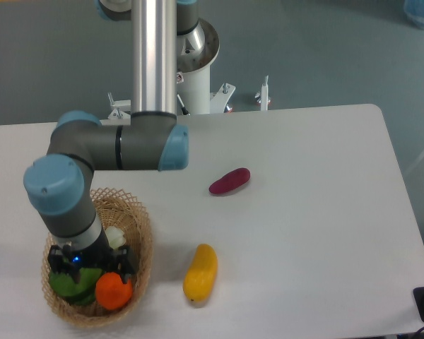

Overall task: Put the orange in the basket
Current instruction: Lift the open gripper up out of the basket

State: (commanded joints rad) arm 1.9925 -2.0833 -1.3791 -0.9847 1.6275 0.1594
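The orange (pixel 113 291) is a small bright-orange ball lying inside the wicker basket (pixel 143 240) at the table's front left. It rests beside a green item (pixel 67 286) and a pale whitish item (pixel 116 236) in the basket. My gripper (pixel 92 272) hangs straight down over the basket, its black body just left of and above the orange. The fingertips are hidden behind the gripper body and the orange, so I cannot tell if the jaws touch the fruit.
A yellow-orange elongated fruit (pixel 201 272) lies on the white table right of the basket. A purple oblong sweet potato (pixel 230 181) lies further back toward the middle. The arm's base column (pixel 191 63) stands at the table's back edge.
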